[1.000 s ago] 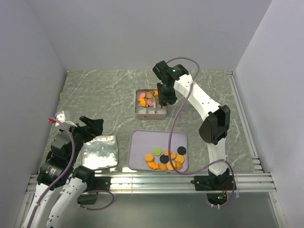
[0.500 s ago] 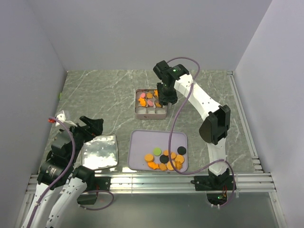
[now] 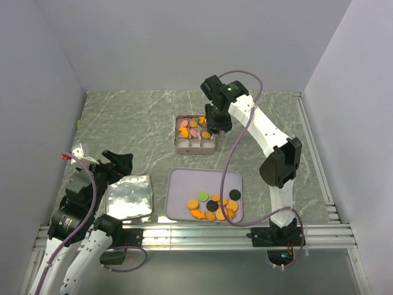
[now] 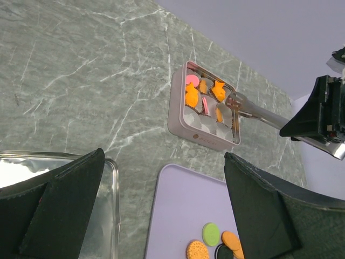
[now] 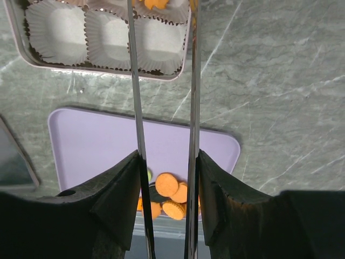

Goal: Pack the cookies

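Several cookies (image 3: 215,206), mostly orange with a green and black ones, lie piled on the near right of a lavender tray (image 3: 190,184). More orange and pink cookies (image 3: 187,128) sit in the far paper cups of a square tin (image 3: 195,149). My right gripper (image 3: 216,126) is shut on metal tongs (image 5: 135,81). Their two blades stand apart, and their tips (image 4: 233,100) hang over the tin's right side with nothing visible between them. High at the near left, my left gripper (image 4: 163,156) is open and empty.
A shiny metal lid (image 3: 129,196) lies left of the tray, under my left gripper. The tin's near row of white paper cups (image 5: 108,38) is empty. Grey walls close in the marble table on three sides.
My right gripper has shifted slightly right and away over the tin, and the tong blades have spread a little wider. The left arm has not moved.
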Robot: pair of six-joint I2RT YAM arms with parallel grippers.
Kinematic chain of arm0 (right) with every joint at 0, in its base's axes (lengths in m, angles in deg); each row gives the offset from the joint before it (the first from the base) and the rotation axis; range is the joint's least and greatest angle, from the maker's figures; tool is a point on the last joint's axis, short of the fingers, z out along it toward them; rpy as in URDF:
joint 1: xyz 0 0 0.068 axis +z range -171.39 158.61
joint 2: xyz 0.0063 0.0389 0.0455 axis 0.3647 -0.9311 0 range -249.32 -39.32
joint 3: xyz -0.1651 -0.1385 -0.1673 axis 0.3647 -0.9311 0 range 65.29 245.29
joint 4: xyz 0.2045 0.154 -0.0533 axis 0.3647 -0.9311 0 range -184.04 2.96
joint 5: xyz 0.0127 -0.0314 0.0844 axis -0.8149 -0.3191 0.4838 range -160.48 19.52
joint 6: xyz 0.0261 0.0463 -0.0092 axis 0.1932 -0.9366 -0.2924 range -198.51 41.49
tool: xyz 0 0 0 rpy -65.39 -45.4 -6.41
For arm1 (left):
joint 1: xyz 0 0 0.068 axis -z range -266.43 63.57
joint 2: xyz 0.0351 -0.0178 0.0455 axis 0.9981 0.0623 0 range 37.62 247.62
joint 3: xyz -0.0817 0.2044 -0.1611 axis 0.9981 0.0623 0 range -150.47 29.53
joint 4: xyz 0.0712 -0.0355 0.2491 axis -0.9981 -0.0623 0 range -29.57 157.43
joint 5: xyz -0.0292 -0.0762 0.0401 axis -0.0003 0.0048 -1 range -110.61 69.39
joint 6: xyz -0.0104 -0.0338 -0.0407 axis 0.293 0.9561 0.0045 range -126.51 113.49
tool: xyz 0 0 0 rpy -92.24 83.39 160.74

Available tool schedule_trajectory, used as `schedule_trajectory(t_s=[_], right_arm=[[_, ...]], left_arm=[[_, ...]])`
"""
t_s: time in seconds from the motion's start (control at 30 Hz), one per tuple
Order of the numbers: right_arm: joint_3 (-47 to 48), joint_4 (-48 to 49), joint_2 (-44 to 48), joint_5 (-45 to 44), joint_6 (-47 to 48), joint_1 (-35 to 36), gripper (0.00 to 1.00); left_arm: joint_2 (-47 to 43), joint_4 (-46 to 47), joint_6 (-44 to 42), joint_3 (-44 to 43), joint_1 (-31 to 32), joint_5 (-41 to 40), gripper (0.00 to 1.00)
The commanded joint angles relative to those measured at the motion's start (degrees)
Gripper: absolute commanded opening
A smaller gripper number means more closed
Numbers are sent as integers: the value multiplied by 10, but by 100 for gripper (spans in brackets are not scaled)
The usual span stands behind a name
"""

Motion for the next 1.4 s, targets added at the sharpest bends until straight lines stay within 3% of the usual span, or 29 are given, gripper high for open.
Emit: schedule_trajectory(t_s=[0.0,0.2,0.27,0.33,0.67,0.97,1.37], right_arm=[[-6,-12,62,-2,-2,-3,50],[-81,3,133,17,-9,16,50],[-110,9,168,21,-12,26,50],[-158,16,205,23,-20,50,50],[-367,66,347,75,-83,200,50],[-419,65,383,105,-101,288,51],[-451,52,372,100,-121,335,52]], left_arm=[[-7,27,-4,5,1,1,100],[-7,34,-24,12,1,10,99],[-4,40,-35,13,1,35,94],[2,46,-40,13,1,46,90],[4,54,-45,16,1,75,90],[3,52,-41,15,1,76,91],[6,40,-33,12,1,64,88]])
